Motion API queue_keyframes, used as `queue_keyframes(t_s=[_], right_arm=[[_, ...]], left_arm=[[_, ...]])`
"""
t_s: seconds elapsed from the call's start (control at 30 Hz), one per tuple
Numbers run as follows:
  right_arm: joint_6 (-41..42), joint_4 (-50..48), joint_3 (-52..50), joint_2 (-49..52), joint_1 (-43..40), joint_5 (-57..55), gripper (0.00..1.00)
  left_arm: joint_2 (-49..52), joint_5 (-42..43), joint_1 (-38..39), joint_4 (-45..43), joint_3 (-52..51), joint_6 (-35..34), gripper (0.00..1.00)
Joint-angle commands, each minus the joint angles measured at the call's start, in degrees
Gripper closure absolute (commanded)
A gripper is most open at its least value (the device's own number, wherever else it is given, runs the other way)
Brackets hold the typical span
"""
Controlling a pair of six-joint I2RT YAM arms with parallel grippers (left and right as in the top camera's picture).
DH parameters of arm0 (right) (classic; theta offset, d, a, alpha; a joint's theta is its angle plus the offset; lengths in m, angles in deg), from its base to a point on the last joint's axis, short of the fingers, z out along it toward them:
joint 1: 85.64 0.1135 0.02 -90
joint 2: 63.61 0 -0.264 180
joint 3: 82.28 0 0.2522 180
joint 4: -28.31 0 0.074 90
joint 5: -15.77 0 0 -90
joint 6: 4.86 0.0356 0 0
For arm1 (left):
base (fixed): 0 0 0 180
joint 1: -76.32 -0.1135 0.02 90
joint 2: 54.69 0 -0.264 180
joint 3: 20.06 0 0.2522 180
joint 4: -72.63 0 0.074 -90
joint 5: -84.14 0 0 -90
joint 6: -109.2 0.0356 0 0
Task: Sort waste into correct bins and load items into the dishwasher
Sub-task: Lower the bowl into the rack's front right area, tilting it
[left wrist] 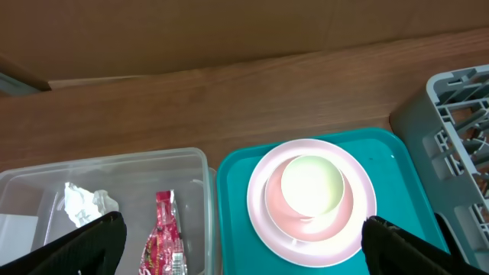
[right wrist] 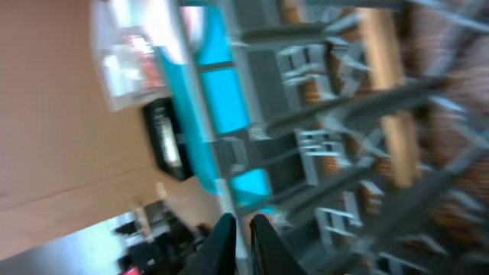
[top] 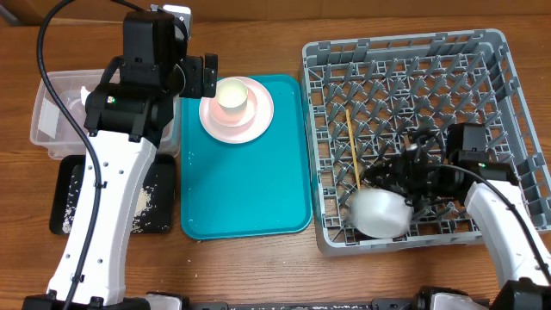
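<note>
We are seeing the left end effector (left wrist: 243,224) standing wide open, its two black fingers (left wrist: 92,244) spread to either edge of the left wrist view and gripping nothing. It is hovering over the back of the teal tray (top: 245,189). The pale pink plate (left wrist: 350,223) is lying below and between the fingers, with a small white cup (left wrist: 312,183) sitting upright on it. Just left of the tray, the clear tub (left wrist: 114,164) is holding the crumpled tissue wad (left wrist: 84,202) and the red snack wrapper (left wrist: 164,233). In front of the tub, the black tray (top: 69,202) is carrying scattered rice grains (top: 146,200), partly hidden by the left arm. The right end effector (right wrist: 243,229) is showing its fingers drawn almost together with only a sliver between them, and we are making out nothing in that gap, though this view is blurred. It is reaching down inside the grey dish rack (top: 405,60), near its front. The white bowl (top: 379,211) is lying in the rack's front left corner just beside it, and we cannot tell whether they are touching. The wooden chopsticks (top: 353,146) are lying across the rack's grid a little to the left. Everything is resting on the wooden table (top: 258,267).
</note>
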Motion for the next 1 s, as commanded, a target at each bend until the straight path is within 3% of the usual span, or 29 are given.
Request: queue_keyframes(t_s=[0.0,0.17,0.53,0.7,0.87,0.97], right_arm=[[-1.4,-0.1,-0.5,0.4,0.4,-7.2,0.86],[-1.3,-1.4,-0.5,0.4,0.4,-8.6,0.85],[-0.7,-4.2,6.3,0.4,0.4,-0.9,0.56],[-1.1,0.4,13.4,0.3,0.4,-1.6,0.51],[-1.2,11.1,20.7,0.0,0.5,-9.4,0.52],[-4.2,17.8,22.4,0.0,0.5,-12.6,0.76]], left_arm=[[-0.2,-0.6,-0.2,-0.1,0.8,1.1,0.0],[-0.2,-0.5,-0.2,-0.1,0.8,1.1,0.0],[-0.2,-0.5,-0.2,-0.1,0.8,1.1,0.0],[-0.2,-0.5,-0.2,-0.1,0.8,1.1,0.0],[-0.2,-0.6,-0.2,-0.1,0.8,1.1,0.0],[-0.2,-0.5,-0.2,-0.1,0.8,1.1,0.0]])
